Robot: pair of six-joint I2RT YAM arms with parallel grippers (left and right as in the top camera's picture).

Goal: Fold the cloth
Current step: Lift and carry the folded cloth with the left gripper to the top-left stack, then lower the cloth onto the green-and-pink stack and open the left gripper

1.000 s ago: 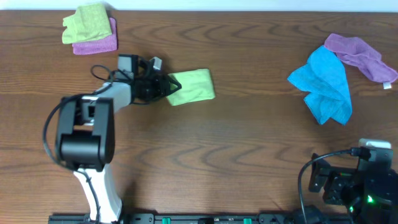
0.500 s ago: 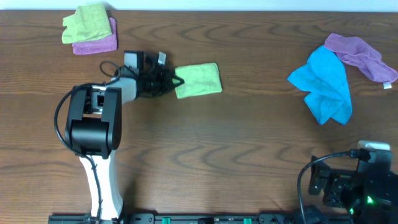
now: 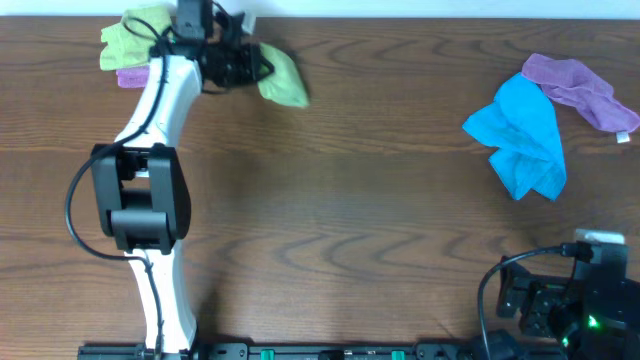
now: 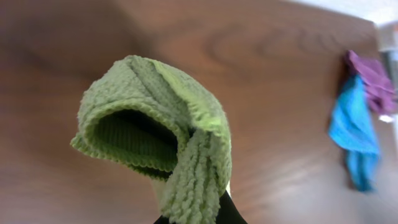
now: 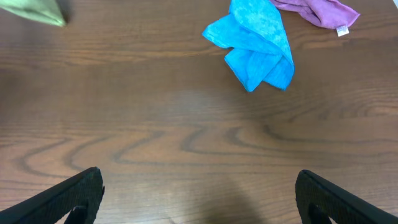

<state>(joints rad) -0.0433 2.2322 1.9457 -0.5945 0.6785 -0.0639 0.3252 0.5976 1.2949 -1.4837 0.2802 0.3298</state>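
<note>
The lime-green cloth (image 3: pixel 280 80), folded small, hangs in the air from my left gripper (image 3: pixel 250 68) at the table's back left. In the left wrist view the cloth (image 4: pixel 155 124) is bunched and drooping, pinched between the shut fingers (image 4: pixel 198 211). A corner of it shows at the top left of the right wrist view (image 5: pixel 34 11). My right gripper (image 5: pixel 199 193) is open and empty over bare table at the front right; its arm (image 3: pixel 575 300) sits high there.
A folded lime-green cloth (image 3: pixel 135 35) lies on a purple cloth (image 3: pixel 132 76) at the back left, just beside the left arm. A crumpled blue cloth (image 3: pixel 525 135) and a purple cloth (image 3: pixel 585 88) lie at the back right.
My left gripper has lifted the folded green cloth off the table and carried it back and left toward the stack. The right arm has not moved.
</note>
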